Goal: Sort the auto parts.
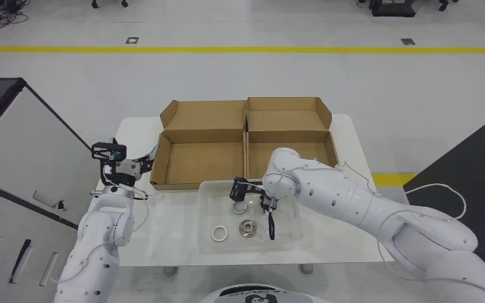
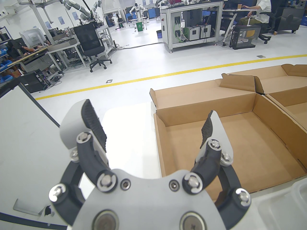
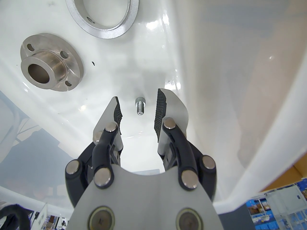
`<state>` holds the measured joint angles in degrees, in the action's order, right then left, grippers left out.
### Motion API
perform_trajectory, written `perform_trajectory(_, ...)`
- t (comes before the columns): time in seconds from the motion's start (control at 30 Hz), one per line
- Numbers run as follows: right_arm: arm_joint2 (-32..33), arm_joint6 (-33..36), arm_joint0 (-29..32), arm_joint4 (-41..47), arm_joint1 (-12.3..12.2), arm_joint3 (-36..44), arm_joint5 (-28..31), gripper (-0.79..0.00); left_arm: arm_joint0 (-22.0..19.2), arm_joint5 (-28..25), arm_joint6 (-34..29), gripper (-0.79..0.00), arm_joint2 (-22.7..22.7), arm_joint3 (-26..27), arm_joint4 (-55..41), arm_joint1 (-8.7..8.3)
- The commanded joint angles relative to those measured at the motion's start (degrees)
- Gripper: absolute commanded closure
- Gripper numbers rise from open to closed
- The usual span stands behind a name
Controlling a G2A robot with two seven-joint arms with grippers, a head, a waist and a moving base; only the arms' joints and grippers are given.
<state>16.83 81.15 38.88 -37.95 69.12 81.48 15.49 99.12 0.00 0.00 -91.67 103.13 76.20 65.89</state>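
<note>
In the plastic tray [image 1: 204, 221], the right end effector [image 3: 139, 98] is half open and empty, its fingers straddling a small bolt [image 3: 139, 106] on the tray floor. A flanged bushing [image 3: 51, 62] and an aluminium ring [image 3: 105, 31] lie nearby. The left end effector [image 2: 150, 110], wide open and empty, is over the table [image 1: 140, 132] beside the left cardboard box [image 2: 239, 144].

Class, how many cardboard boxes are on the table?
2. The left box and the right box sit side by side, touching, at the table's far side, behind the tray. None seems hidden.
</note>
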Motion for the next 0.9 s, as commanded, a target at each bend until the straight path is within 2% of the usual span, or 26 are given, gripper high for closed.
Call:
perform_trajectory(0.0, 0.2, 0.0, 0.1, -0.1, 0.1, -0.1, 0.1, -0.311, 0.0, 0.0, 0.0, -0.785, 0.0, 0.0, 0.0, 0.00)
perform_trajectory(0.37, 1.6, 0.8, 0.7, -0.3, -0.1, 0.1, 0.2, -0.265, 0.0, 0.0, 0.0, -0.785, 0.0, 0.0, 0.0, 0.00)
perform_trajectory(0.6, 2.2, 1.4, 1.3, -0.5, -0.2, 0.4, 0.4, -0.209, 0.0, 0.0, 0.0, -0.785, 0.0, 0.0, 0.0, 0.00)
perform_trajectory(0.63, 2.3, 1.4, 1.4, -0.5, -0.2, 0.4, 0.4, -0.197, 0.0, 0.0, 0.0, -0.785, 0.0, 0.0, 0.0, 0.00)
perform_trajectory(0.77, 2.7, 1.4, 1.7, -0.7, -0.2, 0.5, 0.5, -0.065, 0.0, 0.0, 0.0, -0.785, 0.0, 0.0, 0.0, 0.00)
perform_trajectory(0.8, 2.8, 1.5, 1.7, -0.6, -0.2, 0.5, 0.5, 0.000, 0.0, 0.0, 0.0, -0.785, 0.0, 0.0, 0.0, 0.00)
perform_trajectory(0.87, 2.9, 1.9, 1.9, -0.6, -0.3, 0.7, 0.6, 0.000, 0.0, 0.0, 0.0, -0.785, 0.0, 0.0, 0.0, 0.00)
